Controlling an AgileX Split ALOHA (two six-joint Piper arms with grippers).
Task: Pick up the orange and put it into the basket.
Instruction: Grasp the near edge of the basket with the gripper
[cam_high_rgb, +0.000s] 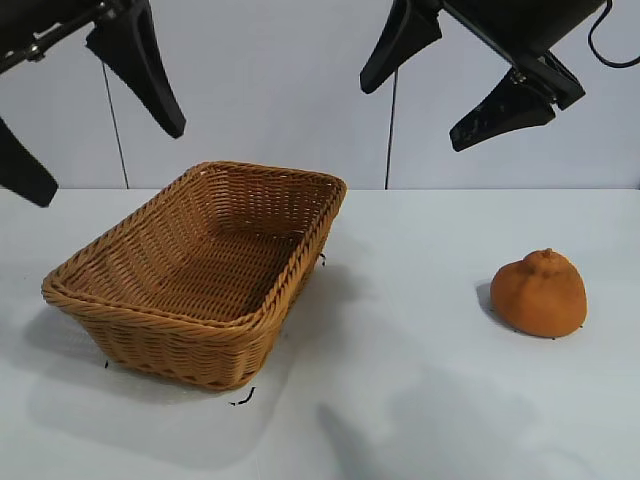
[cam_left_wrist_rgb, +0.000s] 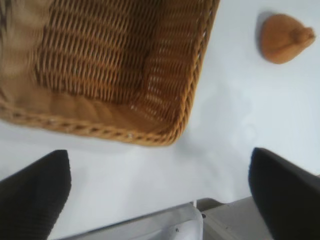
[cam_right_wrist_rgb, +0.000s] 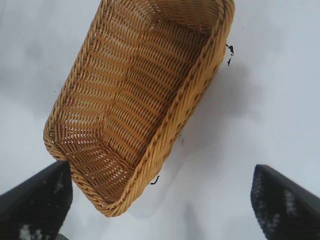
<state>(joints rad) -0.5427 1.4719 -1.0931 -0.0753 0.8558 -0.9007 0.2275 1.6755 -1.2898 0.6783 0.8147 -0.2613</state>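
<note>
The orange (cam_high_rgb: 540, 293) is a lumpy dull-orange fruit with a knob on top. It sits on the white table at the right and also shows in the left wrist view (cam_left_wrist_rgb: 285, 38). The golden-brown wicker basket (cam_high_rgb: 150, 315) stands empty at the left; it shows in the left wrist view (cam_left_wrist_rgb: 185, 110) and in the right wrist view (cam_right_wrist_rgb: 165, 145). My right gripper (cam_high_rgb: 455, 95) hangs open and empty high above the table, up and left of the orange. My left gripper (cam_high_rgb: 95, 140) hangs open and empty high above the basket's left side.
Small black marks lie on the white table (cam_high_rgb: 400, 400) by the basket's corners (cam_high_rgb: 243, 398). A grey wall stands behind. Bare table lies between the basket and the orange.
</note>
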